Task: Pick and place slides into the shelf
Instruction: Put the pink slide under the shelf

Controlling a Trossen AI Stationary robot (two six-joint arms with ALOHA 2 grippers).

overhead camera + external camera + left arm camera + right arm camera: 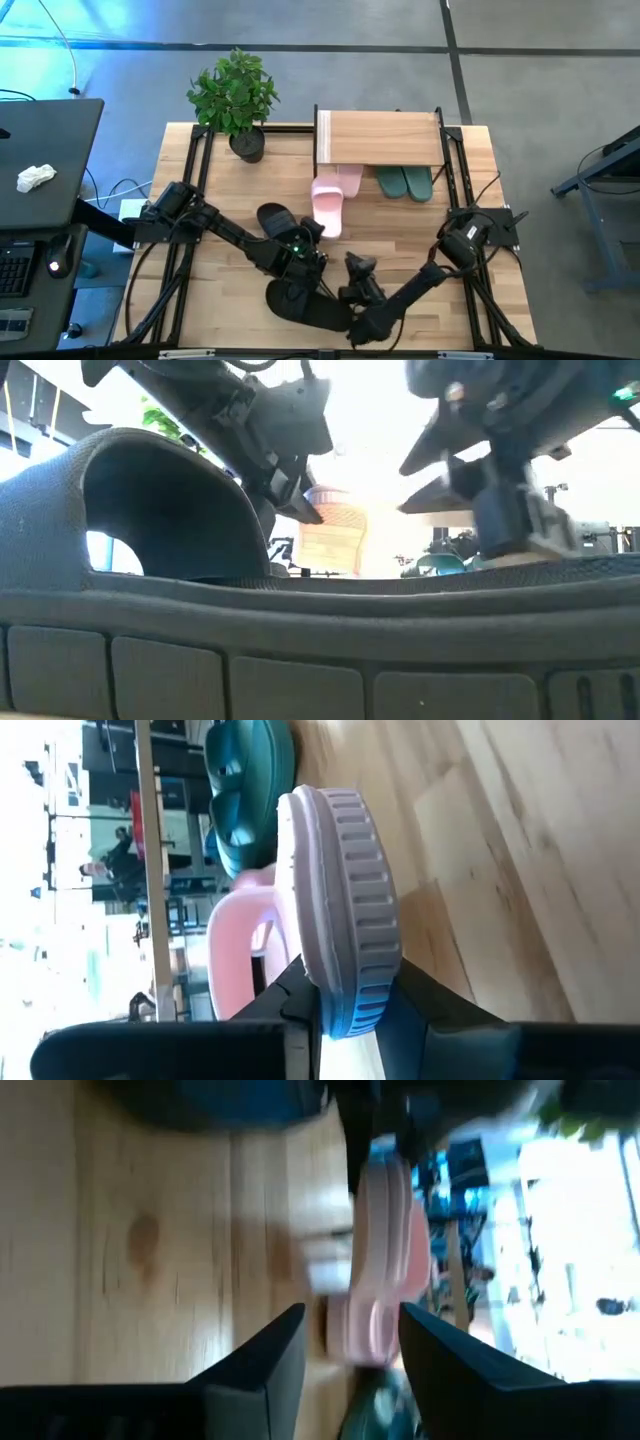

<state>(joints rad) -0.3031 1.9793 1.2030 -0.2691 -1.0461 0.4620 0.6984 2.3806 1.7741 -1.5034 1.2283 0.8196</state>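
My left jaws [350, 1010] are clamped on the heel edge of a pale pink slide [340, 890], held sole down just above the desk [230, 190]. Ahead of these jaws, a second pink slide [349, 178] and two teal green slides [405, 183] sit partly under the shelf [380, 138]. Behind and beside them lie two black slides [305, 305], one [277, 217] near my left forearm. My right jaws [350, 1350] stand apart, holding nothing, low over the desk close to the nearer black slide. A potted plant [236, 95] stands at the far desk edge.
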